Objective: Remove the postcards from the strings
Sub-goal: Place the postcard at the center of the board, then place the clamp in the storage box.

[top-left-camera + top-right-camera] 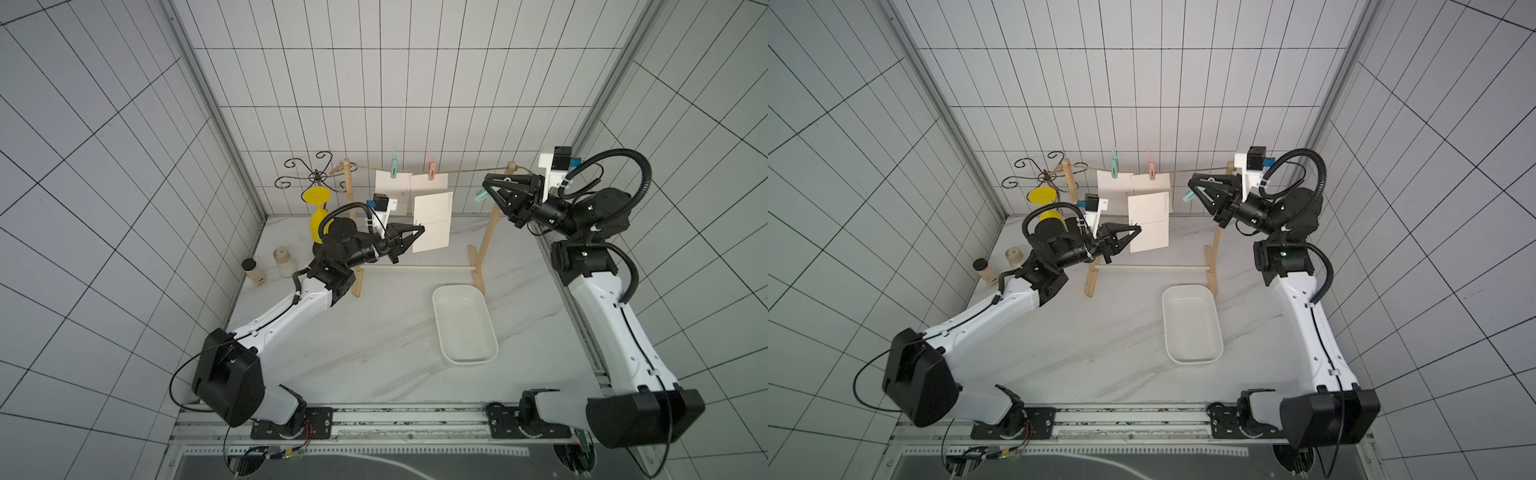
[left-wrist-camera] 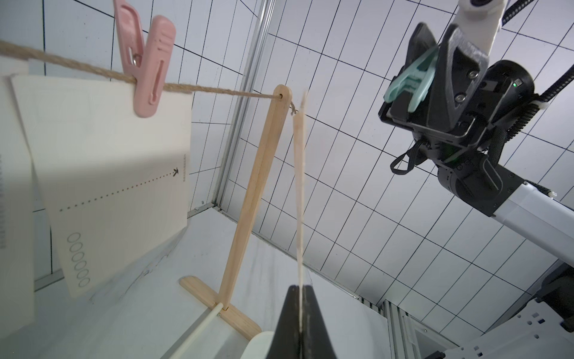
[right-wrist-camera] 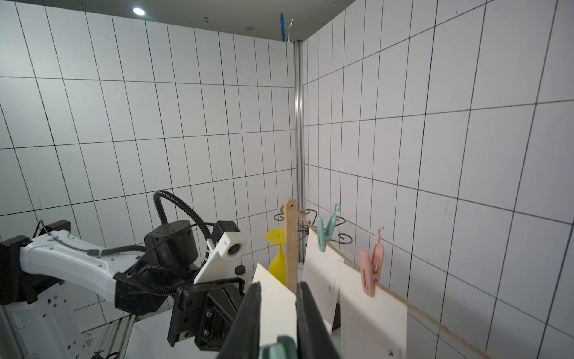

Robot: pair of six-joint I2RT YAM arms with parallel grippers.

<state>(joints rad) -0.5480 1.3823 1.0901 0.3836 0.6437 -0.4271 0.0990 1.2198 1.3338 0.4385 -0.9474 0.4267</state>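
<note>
1. Nearest you, the front rail (image 1: 415, 417) carries both arm bases. Beyond it lies a white marbled counter (image 1: 353, 353), boxed in by tiled walls at 9, 12 and 3 o'clock.
2. The string (image 1: 469, 171) runs from 9 to 3 o'clock between two wooden posts (image 1: 488, 237) near the back wall. Two pegged postcards (image 1: 388, 185) hang from it facing 6 o'clock, under a green peg (image 1: 394, 162) and a pink peg (image 1: 431, 166).
3. Your left pincer (image 1: 419, 229) is clamped on the 9 o'clock edge of a free postcard (image 1: 434, 222). It stands upright with its long axis vertical, just in front of the hung pair and below the string.
4. Your right pincer (image 1: 486, 180) is closed on a loose green peg (image 1: 481, 195), beside the 3 o'clock post.
5. The counter is bare between posts and rail except for a white tray (image 1: 467, 360) toward 4 o'clock. Jars (image 1: 284, 262) and a yellow glass (image 1: 316, 195) crowd the 10 o'clock corner.
</note>
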